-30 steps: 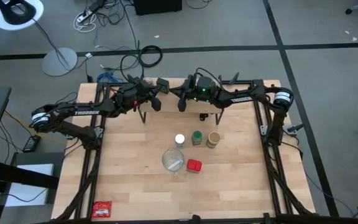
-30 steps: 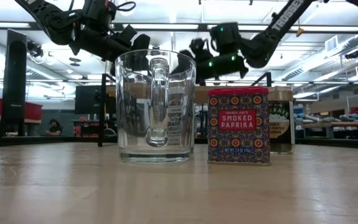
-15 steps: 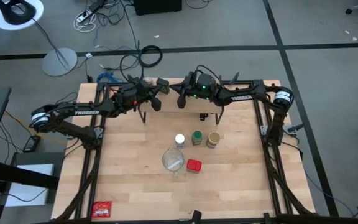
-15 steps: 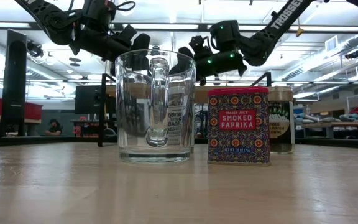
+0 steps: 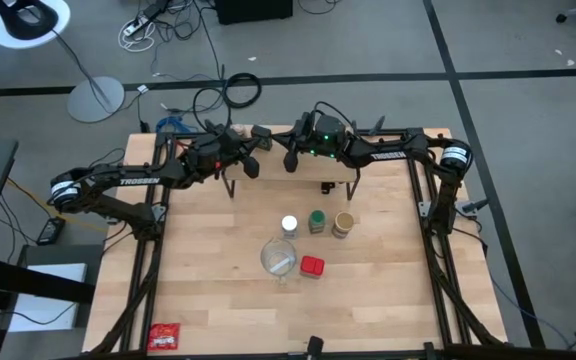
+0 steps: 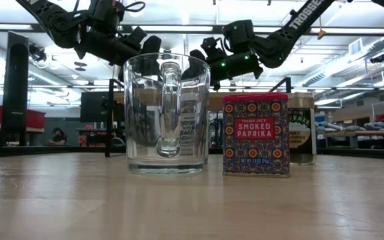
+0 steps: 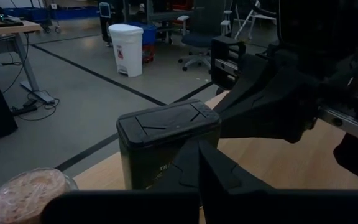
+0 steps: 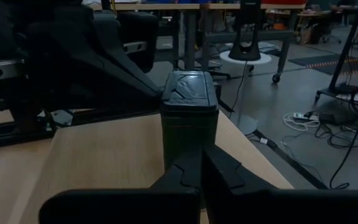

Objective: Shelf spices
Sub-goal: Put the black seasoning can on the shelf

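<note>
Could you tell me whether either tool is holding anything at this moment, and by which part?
Nothing is held. Both the left tool and the right tool are shut on themselves, each just short of the dark green tin on the shelf.

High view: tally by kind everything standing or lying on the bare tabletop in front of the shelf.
Lidded jars: 3 (white-lidded jar, green-lidded jar, tan-lidded jar)
Tins: 1 (red tin)
Mugs: 1 (glass mug)
Packets: 1 (red packet)
Total: 6
</note>
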Available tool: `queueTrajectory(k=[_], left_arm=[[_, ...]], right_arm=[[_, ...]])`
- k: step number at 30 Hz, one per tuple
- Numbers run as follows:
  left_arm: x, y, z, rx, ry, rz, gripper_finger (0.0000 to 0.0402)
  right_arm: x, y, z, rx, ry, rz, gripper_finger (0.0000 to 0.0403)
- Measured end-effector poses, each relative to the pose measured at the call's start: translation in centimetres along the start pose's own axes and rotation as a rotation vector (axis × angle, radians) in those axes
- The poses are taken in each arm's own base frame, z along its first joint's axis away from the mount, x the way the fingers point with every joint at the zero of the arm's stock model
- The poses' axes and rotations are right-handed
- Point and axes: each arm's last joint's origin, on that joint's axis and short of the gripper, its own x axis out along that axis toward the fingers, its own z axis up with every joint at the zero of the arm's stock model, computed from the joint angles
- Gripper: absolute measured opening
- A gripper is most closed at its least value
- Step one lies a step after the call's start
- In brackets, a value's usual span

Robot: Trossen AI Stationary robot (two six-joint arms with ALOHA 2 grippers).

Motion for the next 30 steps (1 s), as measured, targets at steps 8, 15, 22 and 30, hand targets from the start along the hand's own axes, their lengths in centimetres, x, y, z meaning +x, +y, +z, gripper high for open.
queueTrajectory(k=[8,15,22,30], left_arm=[[0.0,0.0,0.0,-0.001,0.0,0.0,0.0001],[0.0,0.0,0.0,-0.005,-0.002,0.0,0.0001],[0.0,0.0,0.1,-0.007,-0.009,-0.001,0.0001],[0.0,0.0,0.1,-0.006,-0.008,-0.001,0.0001]], right_arm=[[0.0,-0.3,0.0,0.0,0.0,-0.008,0.0],[-0.1,-0.8,0.1,-0.003,-0.013,-0.001,0.0],[-0.1,-1.0,-0.1,0.002,0.007,-0.002,0.0],[0.1,1.1,0.0,-0.012,0.008,0.033,0.0]])
